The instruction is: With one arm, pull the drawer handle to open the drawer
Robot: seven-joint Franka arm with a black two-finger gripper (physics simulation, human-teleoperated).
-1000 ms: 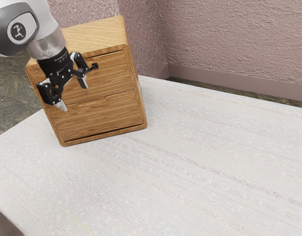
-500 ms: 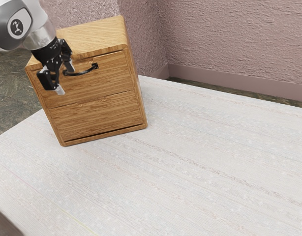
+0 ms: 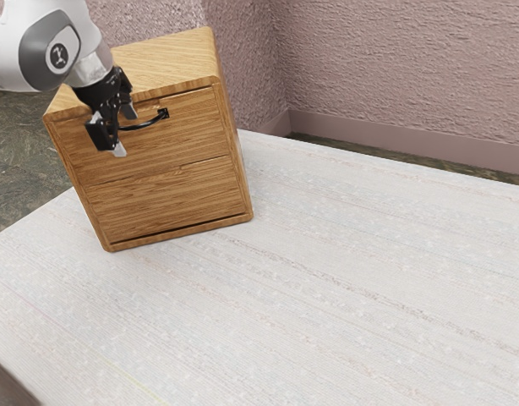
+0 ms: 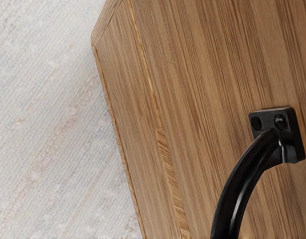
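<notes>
Closing in on the handle (image 3: 146, 123) of the cabinet's (image 3: 162, 59) top drawer (image 3: 188, 127), the gripper (image 3: 117, 135) sits at its end. Whether it has a grip, I cannot tell. The drawer looks shut. Next comes a secure hold, then a straight pull outward.

Black drawer handle (image 4: 242, 184) on wooden drawer front (image 4: 203, 74)

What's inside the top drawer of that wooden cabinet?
Nothing can be seen inside: the drawer looks shut, its front covering the interior. On the front sits a black handle, with the gripper at it.
</notes>
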